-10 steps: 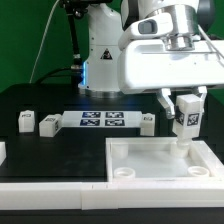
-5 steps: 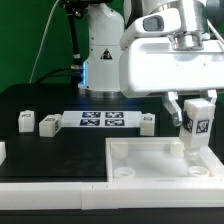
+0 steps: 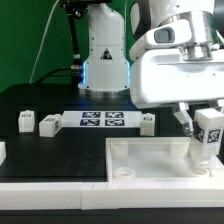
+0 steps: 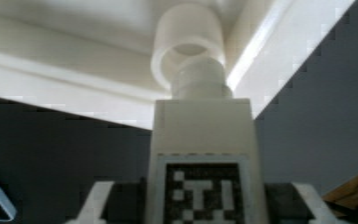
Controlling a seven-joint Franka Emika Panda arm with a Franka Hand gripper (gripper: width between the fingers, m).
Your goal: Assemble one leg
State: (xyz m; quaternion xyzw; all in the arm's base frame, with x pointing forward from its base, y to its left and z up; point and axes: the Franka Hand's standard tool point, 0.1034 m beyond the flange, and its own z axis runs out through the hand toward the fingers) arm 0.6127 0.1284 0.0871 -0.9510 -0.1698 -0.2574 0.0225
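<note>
**Leg now at the tray's near-right corner hole**

Over the last second the gripper [image 3: 204,128] has carried the leg [image 3: 209,138] from right of centre toward the right edge of the frame. Its lower end now sits at the tray [image 3: 140,148] rim, lower right; contact is unclear from this view. The fingers [image 3: 185,118] are clamped on the leg, tag face toward the camera, leg slightly tilted.

Wrist view: the leg [image 4: 202,150] has its pin end pointing at a round holed post [image 4: 190,45] on the tray, roughly in line; can't tell if they touch.

The spare legs [image 3: 24,121] sit beside the marker board [image 3: 103,121] at mid-left, well apart from the action.

My read: transport is done and this is alignment before insertion. The next move needs a straight push down, probably then a twist. The risk is that the tilt jams the pin at the hole mouth.
</note>
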